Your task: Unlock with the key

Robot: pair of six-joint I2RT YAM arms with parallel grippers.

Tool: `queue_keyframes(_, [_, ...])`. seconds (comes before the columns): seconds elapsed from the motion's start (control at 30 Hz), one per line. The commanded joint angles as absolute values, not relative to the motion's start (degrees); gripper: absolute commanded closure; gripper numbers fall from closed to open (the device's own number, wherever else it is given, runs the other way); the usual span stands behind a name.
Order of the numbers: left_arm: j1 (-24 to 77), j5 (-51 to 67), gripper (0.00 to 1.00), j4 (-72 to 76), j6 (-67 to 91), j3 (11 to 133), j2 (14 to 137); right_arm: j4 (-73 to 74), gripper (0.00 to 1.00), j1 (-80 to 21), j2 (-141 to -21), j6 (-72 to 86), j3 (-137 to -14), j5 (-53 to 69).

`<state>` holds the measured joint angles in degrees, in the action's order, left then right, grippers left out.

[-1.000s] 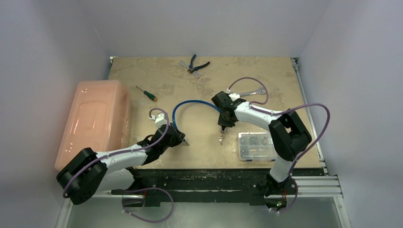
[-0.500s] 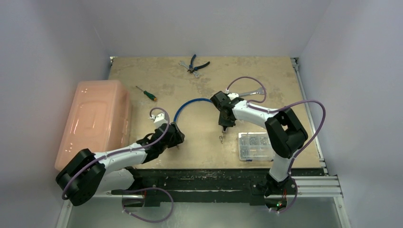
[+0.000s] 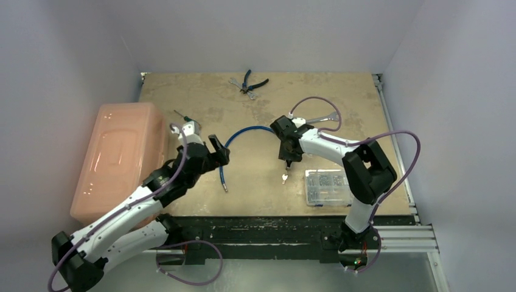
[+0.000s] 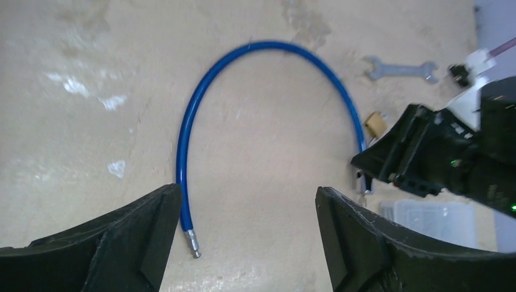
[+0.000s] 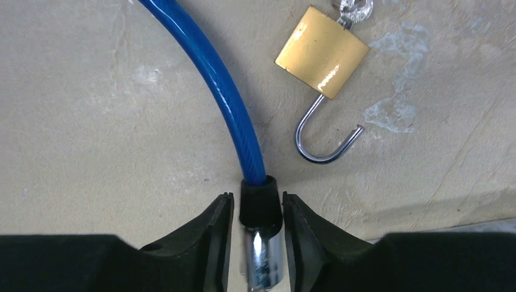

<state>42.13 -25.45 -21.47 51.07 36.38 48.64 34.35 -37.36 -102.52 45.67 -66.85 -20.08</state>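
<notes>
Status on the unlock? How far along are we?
Done: the padlock shackle lies open, clear of the blue cable, with the key at its keyhole end. In hand: right hand is releasing the cable's black collar; left hand is open, empty. Left: apparently just letting go.

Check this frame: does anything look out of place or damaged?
Nothing spilled or damaged. The brass padlock lies flat with its shackle swung open, off the blue cable, the key at its base. The right hand is releasing the cable's end.
</notes>
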Motion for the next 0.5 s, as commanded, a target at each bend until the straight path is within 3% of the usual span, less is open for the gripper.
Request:
queue_keyframes(0.0, [41.92, -31.81, 0.14, -34.76, 41.13, 47.18, 44.31, 32.76, 0.53, -37.09, -97.0, 44.33, -67.28, -21.27])
queue_keyframes(0.17, [41.93, -38.22, 0.11, -36.09, 30.68, 49.65, 42.33, 33.9, 0.27, -37.09, -96.38, 43.27, -68.72, -21.26])
queue_keyframes(0.47, [41.92, -37.15, 0.09, -28.4, 24.64, 44.63, 39.51, 35.86, 0.01, -37.09, -91.25, 40.65, -72.71, -21.78])
